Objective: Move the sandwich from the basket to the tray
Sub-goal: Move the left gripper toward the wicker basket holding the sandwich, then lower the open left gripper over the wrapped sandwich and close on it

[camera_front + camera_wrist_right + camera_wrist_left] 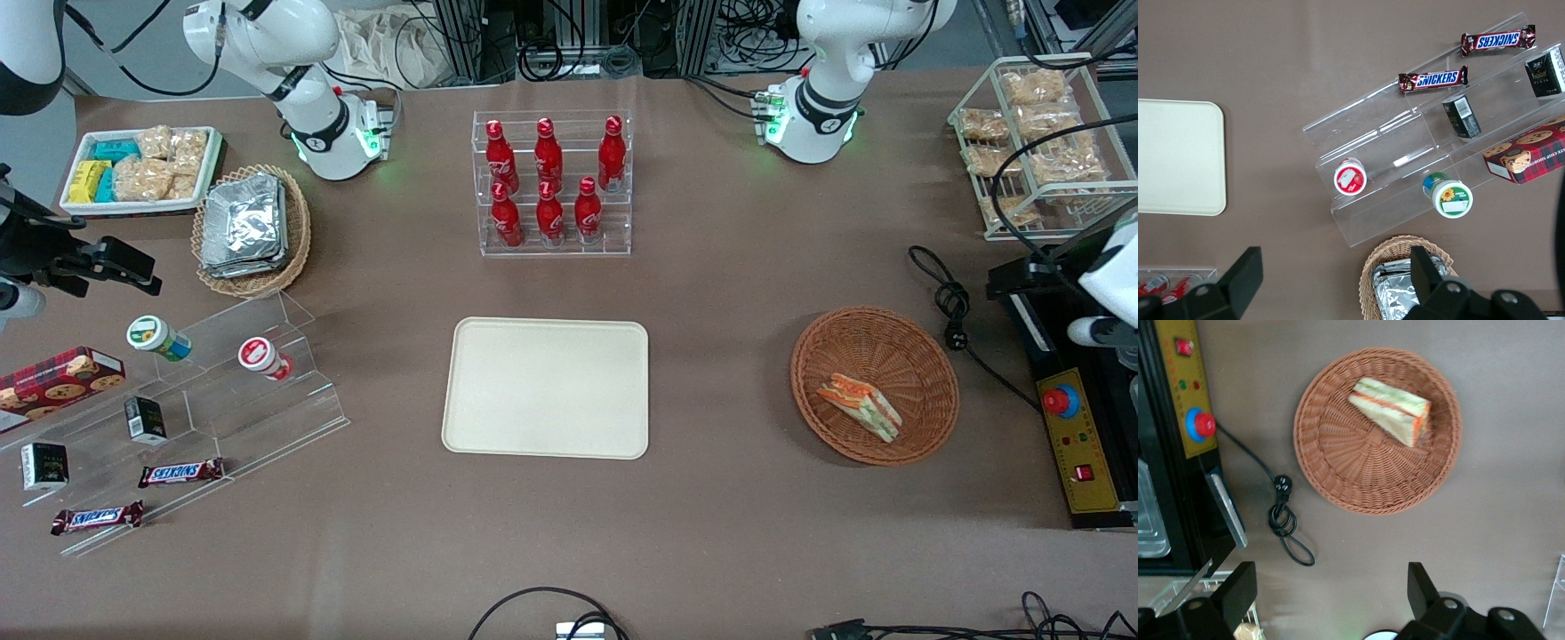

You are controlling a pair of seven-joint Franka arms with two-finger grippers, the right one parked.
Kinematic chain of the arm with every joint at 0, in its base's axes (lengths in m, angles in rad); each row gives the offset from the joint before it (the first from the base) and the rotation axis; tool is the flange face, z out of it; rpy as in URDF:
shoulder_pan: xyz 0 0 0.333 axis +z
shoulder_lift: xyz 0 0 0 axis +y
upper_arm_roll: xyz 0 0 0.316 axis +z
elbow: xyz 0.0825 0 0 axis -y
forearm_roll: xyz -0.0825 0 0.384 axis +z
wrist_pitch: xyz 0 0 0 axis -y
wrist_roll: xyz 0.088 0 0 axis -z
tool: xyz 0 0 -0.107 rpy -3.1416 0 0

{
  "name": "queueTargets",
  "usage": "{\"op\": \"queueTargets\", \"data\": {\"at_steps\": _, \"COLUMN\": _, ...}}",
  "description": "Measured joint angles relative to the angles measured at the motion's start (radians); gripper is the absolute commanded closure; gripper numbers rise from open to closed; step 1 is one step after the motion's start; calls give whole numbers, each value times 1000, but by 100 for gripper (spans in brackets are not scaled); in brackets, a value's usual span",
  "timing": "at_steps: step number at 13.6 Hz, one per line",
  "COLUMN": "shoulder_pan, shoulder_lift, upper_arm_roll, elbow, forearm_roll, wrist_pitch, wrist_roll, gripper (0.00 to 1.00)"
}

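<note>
A brown table (729, 293) is covered with goods. One cream tray (547, 387) is laid flat at its middle, with nothing on it. One clear tiered stand (204, 404) is set toward the parked arm's end; two Snickers bars (180, 472), two small dark boxes (145, 420), two round-lidded cups (158, 338) and one red cookie box (58, 380) are kept on or beside it. One clear rack (553, 185), farther from the front camera than the tray, is filled with six red bottles (548, 153), three to a row. One reddish-brown wicker basket (876, 385) is placed toward the working arm's end, well apart from the tray. One wire rack (1031, 142) of pale snack packets is seen farther from the front camera than the basket. One lighter wicker basket (256, 233) is stacked with foil packs, and one small white tray (140, 169) of snacks is set just beside it. One black cable (953, 307) is coiled near the reddish-brown basket.

One sandwich (1393, 411) is found lying on its side inside the reddish-brown basket, off centre and close to the rim; its orange and green layers are shown at the cut face.

The gripper (1331, 603) is held high above the table beside the basket, touching nothing. Its two fingers (1239, 590) are spread wide apart, and nothing is held between them.
</note>
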Motion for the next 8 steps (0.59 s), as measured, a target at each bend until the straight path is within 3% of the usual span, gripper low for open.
{"op": "queueTargets", "data": {"at_steps": 4, "shoulder_pan": 5, "shoulder_lift": 34, "upper_arm_roll": -1, "elbow": -76, "forearm_roll": -13, "wrist_pitch": 72, "wrist_roll": -239, "gripper": 0}}
{"op": "queueTargets", "data": {"at_steps": 8, "shoulder_pan": 2, "shoulder_lift": 33, "upper_arm_roll": -3, "elbow": -292, "forearm_roll": -57, "wrist_pitch": 368, "wrist_roll": -593, "gripper": 0}}
